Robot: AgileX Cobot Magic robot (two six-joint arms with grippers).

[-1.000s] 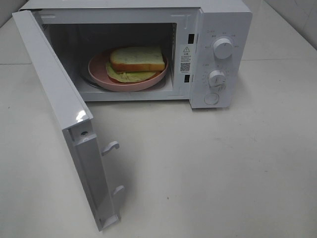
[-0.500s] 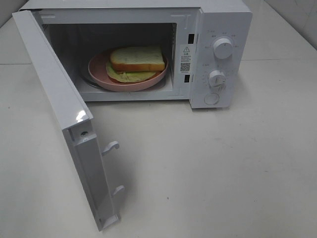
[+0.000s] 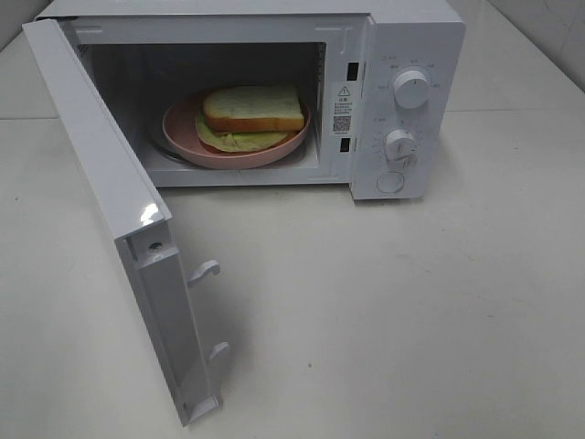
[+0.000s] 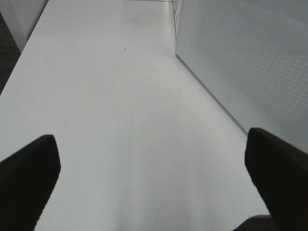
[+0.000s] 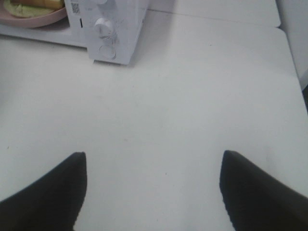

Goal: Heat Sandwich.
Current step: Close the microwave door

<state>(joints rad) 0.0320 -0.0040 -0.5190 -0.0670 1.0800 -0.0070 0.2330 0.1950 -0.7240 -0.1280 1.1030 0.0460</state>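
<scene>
Sandwich [image 3: 253, 110] sits on pink plate [image 3: 239, 159] inside the microwave [image 3: 416, 27] cavity, plate roughly centred on the floor, front rim near the opening. Top slice lies offset over the lower layer, green filling peeking out at the front-left. Door [image 3: 101, 174] is swung wide open toward the left of the exterior view, latch hooks exposed. Neither arm shows in the exterior view. Left gripper [image 4: 151, 142]: fingers wide apart, nothing btwn them, low over bare table [image 3: 411, 302], w/ the door's perforated panel just beside it. Right gripper [image 5: 154, 161]: fingers also apart, empty, over the table and well back from the control panel w/ upper knob [image 3: 411, 89] and lower knob [image 3: 400, 144]. Handling, my read: the sandwich is light, soft and crushable, its layers loose, so they probably slide or shed filling if pinched or tilted. Don't grip the bread. If it needs shifting, take the plate by its front rim and keep it level; the plate looks stiff and smooth, maybe slippery under the pads. The sandwich looks loaded, so likely no more handling is needed. Remaining work: shut the door, set the knobs.
</scene>
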